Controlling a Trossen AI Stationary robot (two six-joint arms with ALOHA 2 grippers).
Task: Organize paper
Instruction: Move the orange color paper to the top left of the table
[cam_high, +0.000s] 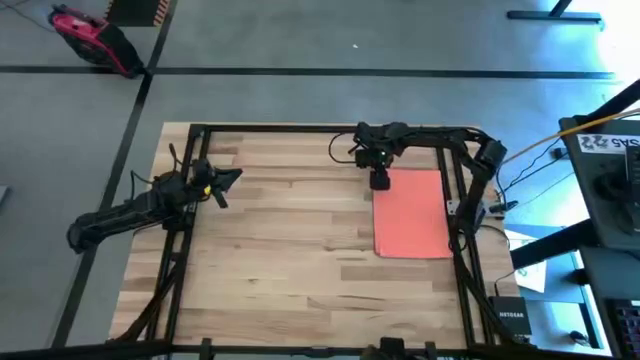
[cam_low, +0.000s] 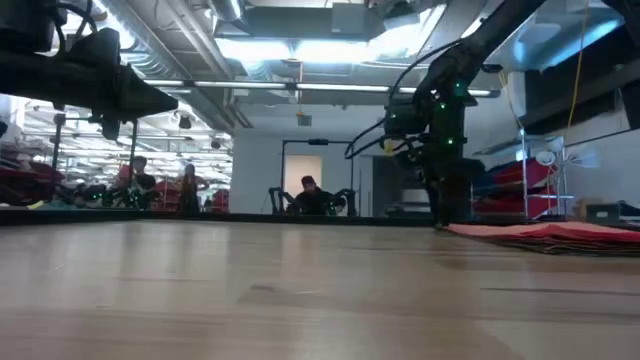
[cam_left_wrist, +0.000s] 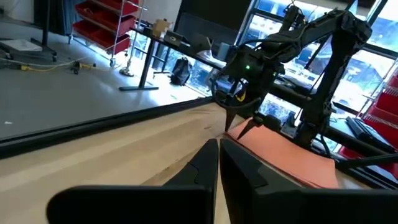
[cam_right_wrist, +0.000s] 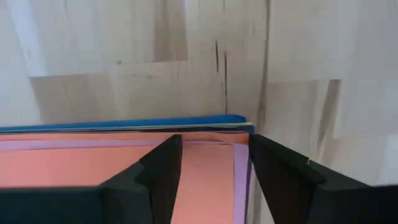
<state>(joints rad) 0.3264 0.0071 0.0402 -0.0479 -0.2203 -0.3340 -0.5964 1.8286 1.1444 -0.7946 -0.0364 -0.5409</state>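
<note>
The paper lies as one flat stack (cam_high: 412, 215) on the right half of the wooden table, an orange sheet on top. In the right wrist view light purple (cam_right_wrist: 240, 174) and blue (cam_right_wrist: 124, 124) edges show beneath the orange sheet (cam_right_wrist: 74, 171). My right gripper (cam_high: 380, 182) is open and points down at the stack's far left corner (cam_left_wrist: 249, 132). Its two fingers (cam_right_wrist: 163, 167) straddle the orange sheet's corner. My left gripper (cam_high: 228, 185) is shut with nothing in it, raised above the table's left side. My right gripper comes at the stack's far left corner (cam_right_wrist: 211, 155) from above, fingers spread. The fingertips are low over the top orange sheet, but I cannot tell whether they touch it. The stack lies flat on the table.
A black frame rail (cam_high: 300, 128) runs round the tabletop. Bare wood (cam_high: 290, 250) spreads between the two arms and toward the near edge. People (cam_low: 310, 192) sit far off in the room behind the table.
</note>
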